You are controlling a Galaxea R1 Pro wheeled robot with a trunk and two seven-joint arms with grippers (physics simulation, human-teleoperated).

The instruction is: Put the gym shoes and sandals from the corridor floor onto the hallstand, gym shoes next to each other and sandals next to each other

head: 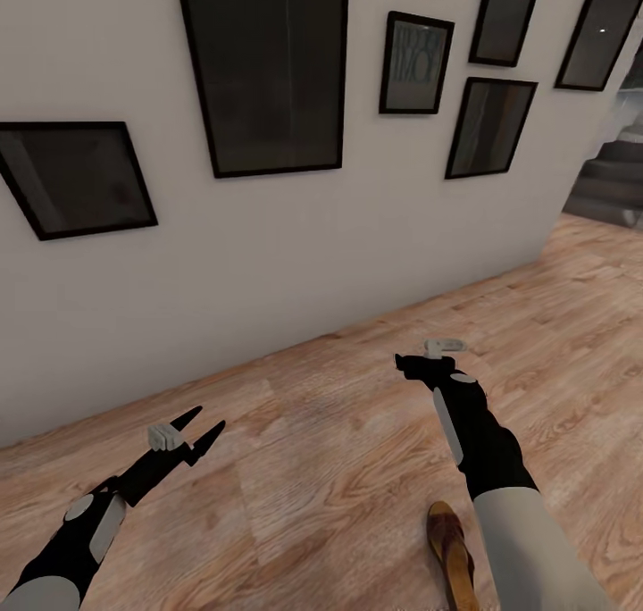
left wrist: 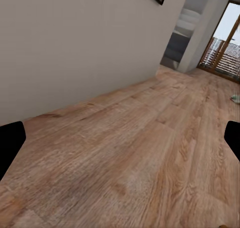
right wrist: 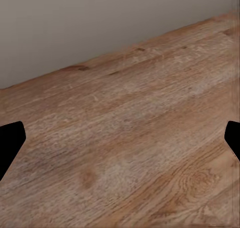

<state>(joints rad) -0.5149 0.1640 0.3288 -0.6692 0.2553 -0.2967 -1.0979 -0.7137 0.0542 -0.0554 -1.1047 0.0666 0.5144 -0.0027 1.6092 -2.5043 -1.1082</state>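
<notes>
One dark brown sandal (head: 449, 553) lies on the corridor floor (head: 339, 450) at the lower edge of the head view, just left of my right forearm, the sandal partly cut off by that edge. My left gripper (head: 210, 418) hovers open and empty over bare planks at the lower left. My right gripper (head: 407, 363) is held out over the floor further right. Its fingertips (right wrist: 11, 140) stand wide apart in the right wrist view, with nothing between them. The left fingertips (left wrist: 12, 143) are likewise spread over bare wood. The gym shoes and the hallstand are out of view.
A pale wall (head: 295, 254) with several black-framed pictures (head: 268, 66) runs close ahead, slanting away to the right. At its far end are grey stairs (head: 616, 178) and a glazed door (left wrist: 225, 48). A small pale-green object (left wrist: 235, 99) lies far down the floor, too small to identify.
</notes>
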